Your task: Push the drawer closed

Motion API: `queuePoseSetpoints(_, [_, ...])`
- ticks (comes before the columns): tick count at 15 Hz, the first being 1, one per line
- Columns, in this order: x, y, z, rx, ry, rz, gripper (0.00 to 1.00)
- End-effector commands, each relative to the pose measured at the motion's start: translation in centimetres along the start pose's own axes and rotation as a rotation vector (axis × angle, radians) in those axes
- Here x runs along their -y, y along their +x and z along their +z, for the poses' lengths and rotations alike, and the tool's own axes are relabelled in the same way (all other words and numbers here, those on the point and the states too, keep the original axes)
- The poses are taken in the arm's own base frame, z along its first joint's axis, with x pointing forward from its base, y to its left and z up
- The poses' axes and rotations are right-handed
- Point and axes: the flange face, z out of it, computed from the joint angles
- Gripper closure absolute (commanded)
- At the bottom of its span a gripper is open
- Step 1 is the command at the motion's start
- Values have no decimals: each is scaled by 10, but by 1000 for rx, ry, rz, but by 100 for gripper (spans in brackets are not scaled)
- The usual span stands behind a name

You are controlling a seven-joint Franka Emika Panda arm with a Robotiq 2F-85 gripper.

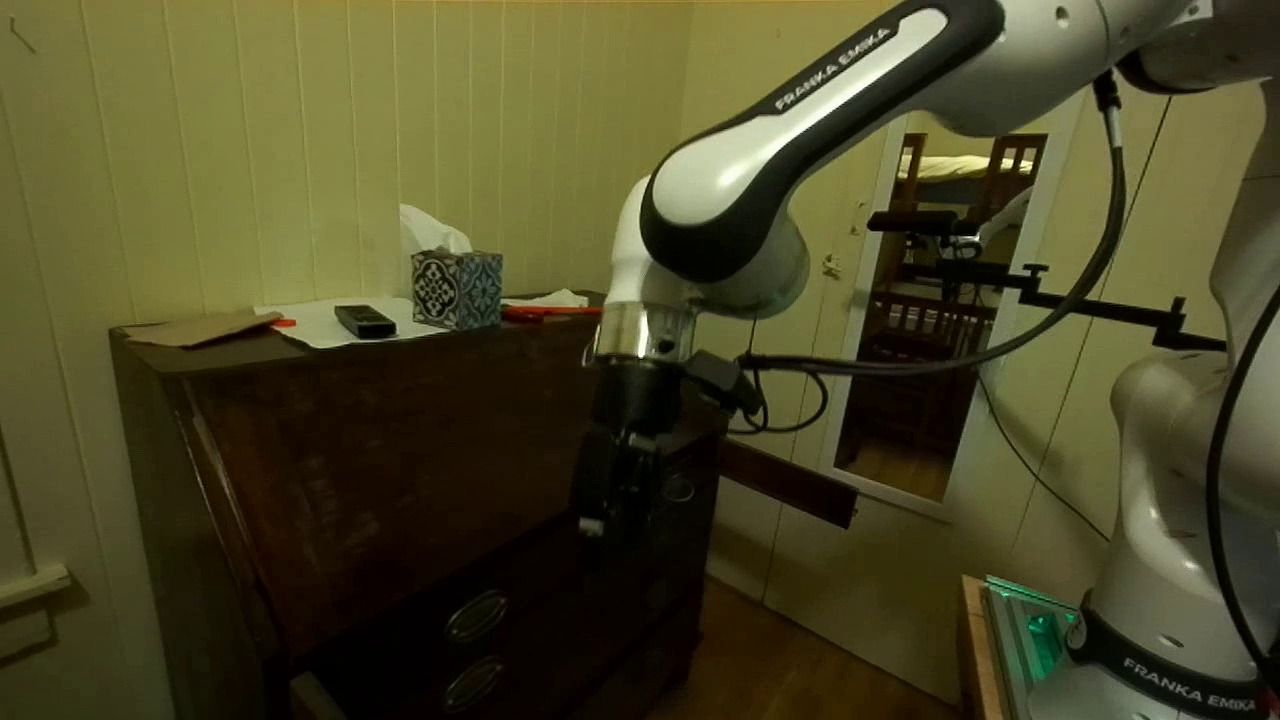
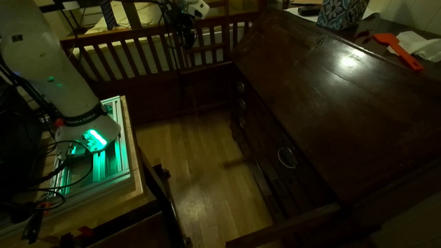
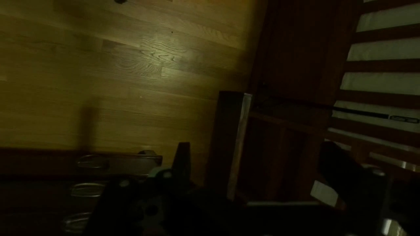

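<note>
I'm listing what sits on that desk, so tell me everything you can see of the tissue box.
The tissue box is a roughly cube-shaped carton, cardboard by its look, printed with floral, tile-like patterns in blue, white and black. A white tissue pokes up from its top. It stands upright on the dark wooden desk, between the black remote-like device and the orange utensil, touching neither. Whether its base overlaps the white paper is hard to tell.

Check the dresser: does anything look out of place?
Yes: a wooden board juts out from the front of the dresser, seen in both exterior views, breaking its line. It may be what needs pushing in.
</note>
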Motion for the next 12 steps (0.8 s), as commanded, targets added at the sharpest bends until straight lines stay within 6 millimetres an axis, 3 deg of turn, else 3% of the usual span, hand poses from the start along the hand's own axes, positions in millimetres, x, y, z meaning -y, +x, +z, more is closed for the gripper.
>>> queuePoseSetpoints(1, [-3,-4,58,-107,27,31,0])
queuePoseSetpoints(2, [-6,-1,63,-173,41,81,0])
queuePoseSetpoints(6, [-13,-11,126,-269,5,174,0])
queuePoseSetpoints(7, [-12,-8,103,-252,14,140,0])
queuePoseSetpoints(9, [-14,-13,125,-250,-4,162,0])
queuePoseSetpoints(12, [-16,-13,130,-250,-9,167,0])
